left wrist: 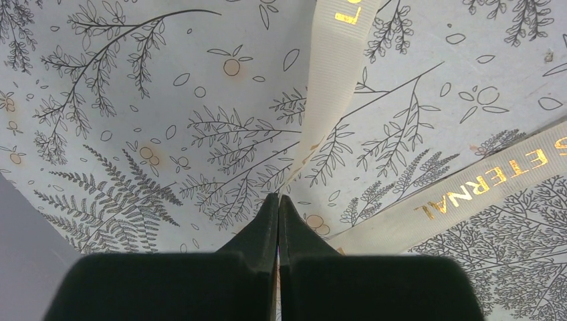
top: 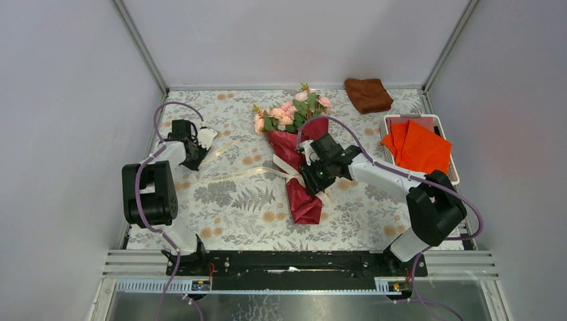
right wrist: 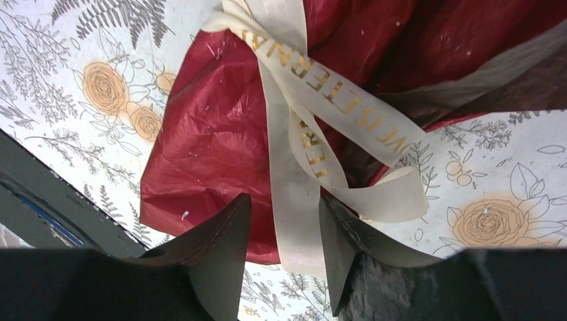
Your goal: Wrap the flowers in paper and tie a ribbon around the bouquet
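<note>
Tying the knot: the right hand hangs half open over the bouquet of pink roses in dark red paper. A strand of flat cream-white, gold-lettered ribbon lies loose between its fingers. The left hand, fully closed, pinches another strand at its fingertips above the leaf-printed surface.

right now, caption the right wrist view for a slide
open right hand astride the ribbon looped across the red paper

Plain grey walls; floral-print tabletop (evenly lit)
</note>
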You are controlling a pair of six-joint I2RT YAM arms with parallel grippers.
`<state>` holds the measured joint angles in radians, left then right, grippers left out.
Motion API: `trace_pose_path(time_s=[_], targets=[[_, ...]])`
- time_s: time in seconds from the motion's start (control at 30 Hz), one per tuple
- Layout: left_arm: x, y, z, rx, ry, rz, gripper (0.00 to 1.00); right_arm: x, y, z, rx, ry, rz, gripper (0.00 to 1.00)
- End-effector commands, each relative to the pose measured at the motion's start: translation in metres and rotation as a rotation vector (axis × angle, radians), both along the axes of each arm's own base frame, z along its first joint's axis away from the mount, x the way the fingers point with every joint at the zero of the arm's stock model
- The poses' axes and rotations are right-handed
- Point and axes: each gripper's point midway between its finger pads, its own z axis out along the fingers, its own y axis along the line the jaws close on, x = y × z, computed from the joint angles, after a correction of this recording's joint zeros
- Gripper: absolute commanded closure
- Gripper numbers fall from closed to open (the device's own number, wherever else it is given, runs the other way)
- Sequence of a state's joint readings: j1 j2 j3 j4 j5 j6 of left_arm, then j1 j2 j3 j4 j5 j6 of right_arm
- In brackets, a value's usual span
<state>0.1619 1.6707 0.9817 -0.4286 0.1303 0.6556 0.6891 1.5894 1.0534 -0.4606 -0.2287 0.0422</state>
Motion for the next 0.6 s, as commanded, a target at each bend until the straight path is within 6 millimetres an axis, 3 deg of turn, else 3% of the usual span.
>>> trace_pose_path(time_s=[0.0,0.27,0.33,0.47,0.57], targets=[[0.002,-0.005,0.009,-0.020,-0.017,-0.002,1.00,-0.003,0.000,0.009,0.032,-0.028,0.006,0.50],[0.002,-0.006,0.013,-0.018,-0.021,-0.007,1.00,0.013,-0.006,-0.001,-0.034,-0.073,-0.012,0.52],[0.003,-0.006,0.014,-0.022,-0.024,-0.005,1.00,0.018,-0.003,-0.003,-0.034,-0.084,-0.012,0.63],[0.002,-0.007,0.015,-0.025,-0.024,-0.007,1.00,0.024,-0.010,0.000,-0.081,-0.102,-0.037,0.99],[0.003,-0.006,0.016,-0.017,-0.028,-0.006,1.00,0.027,-0.020,0.023,-0.100,-0.154,-0.075,1.00]])
